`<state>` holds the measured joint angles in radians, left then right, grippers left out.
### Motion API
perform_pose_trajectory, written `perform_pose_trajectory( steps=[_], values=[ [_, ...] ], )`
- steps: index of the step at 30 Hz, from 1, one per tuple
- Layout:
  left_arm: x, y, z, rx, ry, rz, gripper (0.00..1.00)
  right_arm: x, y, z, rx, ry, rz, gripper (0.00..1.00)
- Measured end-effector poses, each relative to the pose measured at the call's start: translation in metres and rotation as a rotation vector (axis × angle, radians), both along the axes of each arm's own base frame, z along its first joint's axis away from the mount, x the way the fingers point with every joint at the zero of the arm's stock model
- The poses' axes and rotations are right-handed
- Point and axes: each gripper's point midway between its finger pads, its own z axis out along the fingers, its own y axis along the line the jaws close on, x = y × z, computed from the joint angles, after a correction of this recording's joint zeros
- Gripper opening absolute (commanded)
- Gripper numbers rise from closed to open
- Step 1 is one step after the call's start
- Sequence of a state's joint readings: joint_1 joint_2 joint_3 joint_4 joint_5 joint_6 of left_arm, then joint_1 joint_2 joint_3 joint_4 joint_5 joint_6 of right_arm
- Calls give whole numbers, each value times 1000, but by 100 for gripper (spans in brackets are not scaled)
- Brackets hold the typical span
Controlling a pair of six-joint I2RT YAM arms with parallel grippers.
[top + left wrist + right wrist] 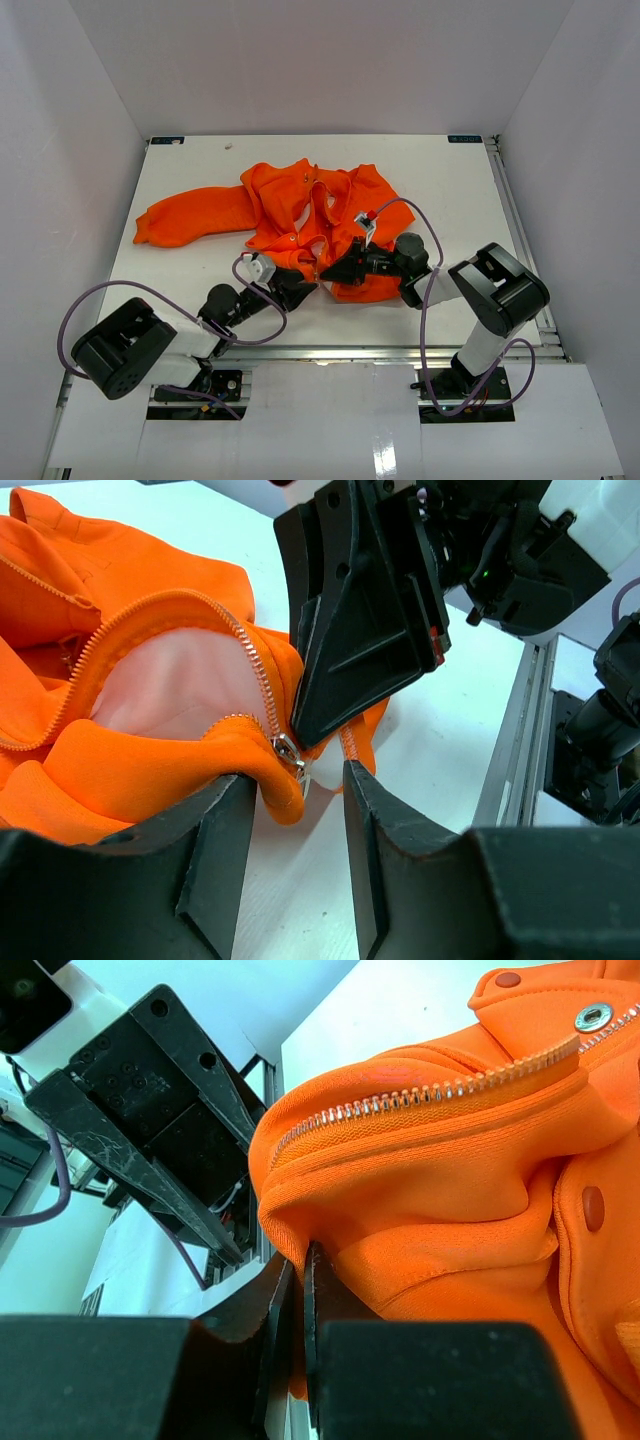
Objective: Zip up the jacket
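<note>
The orange jacket (300, 205) lies crumpled mid-table, one sleeve stretched to the left, its front open and showing pale lining (170, 690). My right gripper (303, 1260) is shut on the jacket's lower front edge, beside the bottom of the zipper teeth (430, 1095). In the top view it sits at the hem (335, 270). My left gripper (298, 780) is open, its fingers (225, 830) on either side of the zipper pull and an orange fold. The metal zipper slider (287, 750) hangs just beyond the fingertips, under the right gripper's black fingers (350, 640). An orange fold touches the left finger.
The white table (440, 180) is ringed by white walls, with a metal rail (520, 230) along its right edge. The right arm's body and cables (520, 560) crowd close over the left gripper. The jacket's sleeve (190, 215) reaches toward the left wall.
</note>
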<state>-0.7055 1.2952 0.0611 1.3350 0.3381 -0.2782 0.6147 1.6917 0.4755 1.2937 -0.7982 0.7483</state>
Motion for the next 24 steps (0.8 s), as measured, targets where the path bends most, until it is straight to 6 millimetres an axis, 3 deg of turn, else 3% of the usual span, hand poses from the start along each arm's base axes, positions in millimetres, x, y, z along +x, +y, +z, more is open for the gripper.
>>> perform_pose_trajectory(
  steps=[7, 12, 24],
  values=[
    [-3, -3, -10, 30, 13, -30, 33, -2, 0, 0, 0, 5, 9, 8],
    [-5, -5, -12, 39, 8, -46, 0, -3, 0, 0, 0, 5, 15, 8],
    [-8, -7, -18, 60, 5, -73, 0, -5, -3, -2, -6, 19, 16, 8]
  ],
)
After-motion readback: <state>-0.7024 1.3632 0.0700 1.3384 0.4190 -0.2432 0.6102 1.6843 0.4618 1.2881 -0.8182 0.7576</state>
